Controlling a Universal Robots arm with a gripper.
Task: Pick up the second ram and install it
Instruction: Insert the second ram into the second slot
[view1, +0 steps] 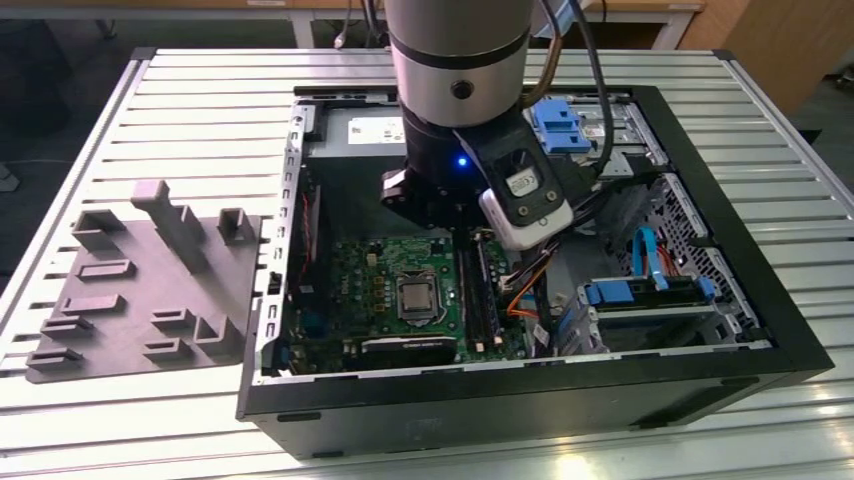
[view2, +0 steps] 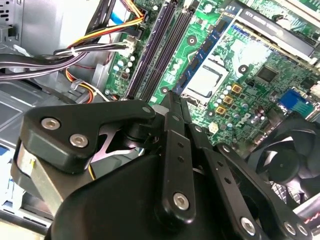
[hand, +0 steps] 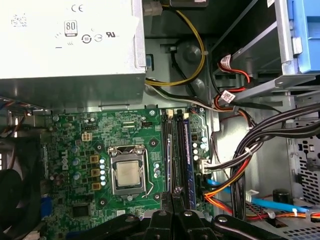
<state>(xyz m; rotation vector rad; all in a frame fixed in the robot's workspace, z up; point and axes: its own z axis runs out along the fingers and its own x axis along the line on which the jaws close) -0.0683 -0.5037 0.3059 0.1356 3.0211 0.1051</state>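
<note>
My gripper (view1: 443, 226) hangs inside the open computer case (view1: 747, 330), just above the long black memory slots (hand: 176, 150) on the green motherboard (hand: 125, 130). In both wrist views its fingertips (view2: 171, 100) lie pressed together, in line with the slots, and I see the second ram held between them. The processor socket (hand: 127, 172) sits beside the slots.
A grey plastic tray (view1: 140, 290) with raised blocks lies on the slatted table at the exterior view's left. Bundled black, orange and yellow cables (hand: 250, 165) run close beside the slots. The power supply (hand: 70, 40), blue drive brackets (view1: 627, 290) and a black fan (view2: 285, 160) crowd the case.
</note>
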